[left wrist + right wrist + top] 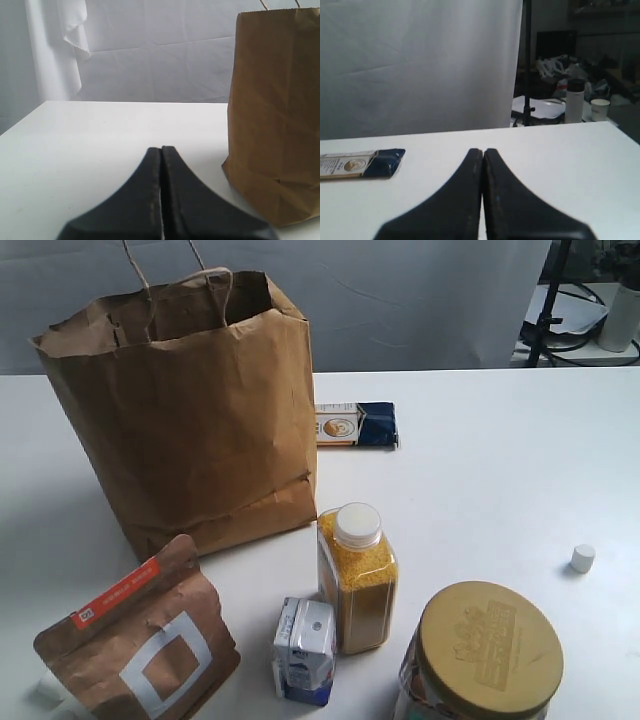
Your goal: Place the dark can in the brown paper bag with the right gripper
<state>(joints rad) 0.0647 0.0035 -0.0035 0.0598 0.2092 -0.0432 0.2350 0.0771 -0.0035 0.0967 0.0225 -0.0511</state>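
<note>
The brown paper bag [190, 405] stands upright and open-topped at the back left of the white table, its twisted handles sticking up; the left wrist view shows its side [275, 115]. The dark can does not show in any view. Neither arm appears in the exterior view. My left gripper [161, 150] is shut with nothing between its black fingers, high over bare table a little way from the bag. My right gripper [483, 151] is likewise shut and empty, over bare table.
A clear bottle of yellow grains [357, 578] with a white cap, a small blue-white carton [305, 650], a gold-lidded jar [485, 652] and a brown pouch [140, 645] crowd the front. A flat blue-and-cream packet [357, 424] [360, 163] lies behind the bag. A small white cap [582, 558] sits at right.
</note>
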